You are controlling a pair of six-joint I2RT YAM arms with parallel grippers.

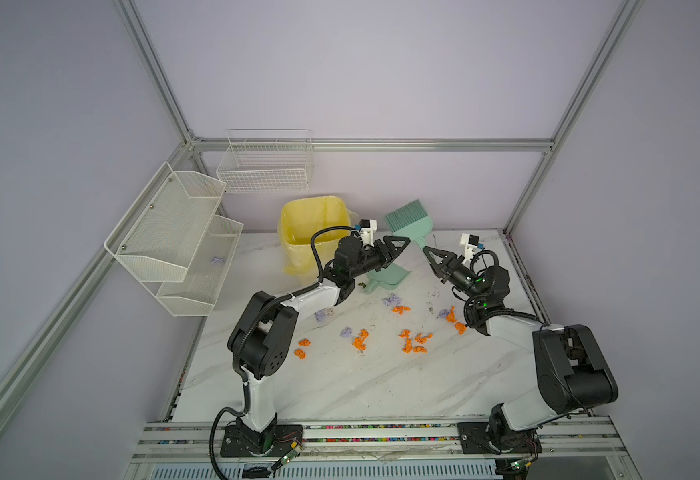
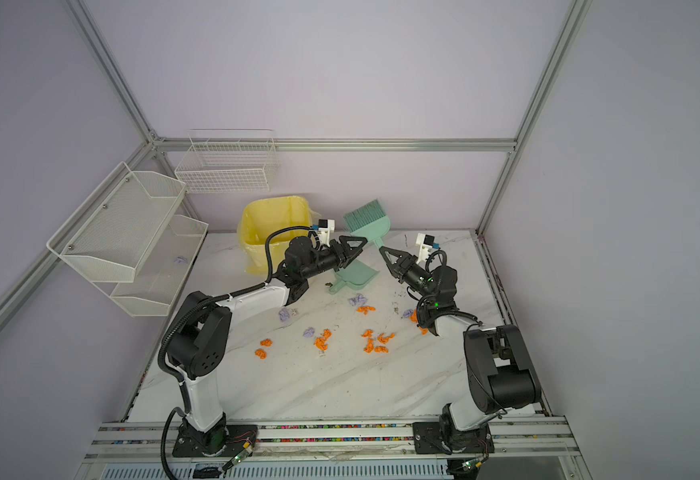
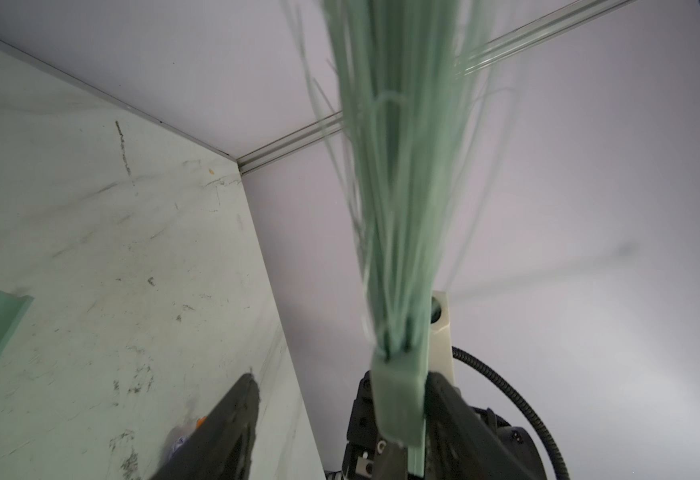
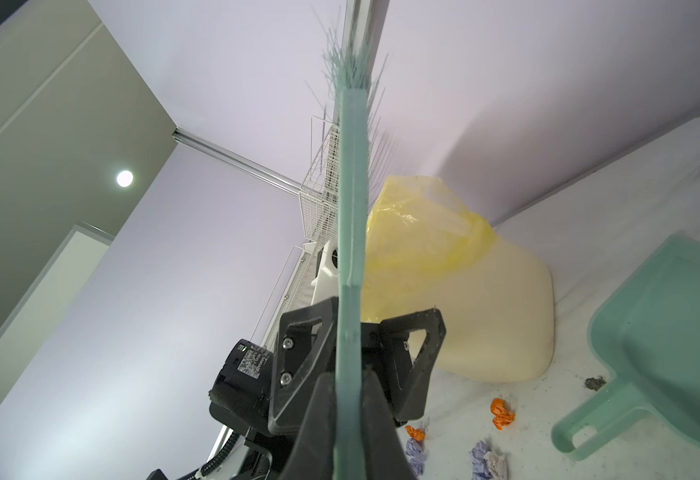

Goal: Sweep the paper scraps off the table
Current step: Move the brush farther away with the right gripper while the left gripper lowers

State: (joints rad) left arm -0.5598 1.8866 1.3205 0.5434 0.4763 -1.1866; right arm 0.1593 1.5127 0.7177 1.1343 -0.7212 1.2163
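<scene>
Right pincer [image 1: 427,250] clamps brush [image 1: 408,222], left pincer [image 1: 403,244] gapes, paper scraps [image 1: 407,345] clear of table [image 1: 340,386] edges.

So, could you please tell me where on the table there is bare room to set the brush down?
The widest bare patch is the front of the table, between the paper scraps and the front rail. A smaller one lies between the bin and the mesh shelves. The middle band is crowded with scraps, up to the dustpan.
</scene>
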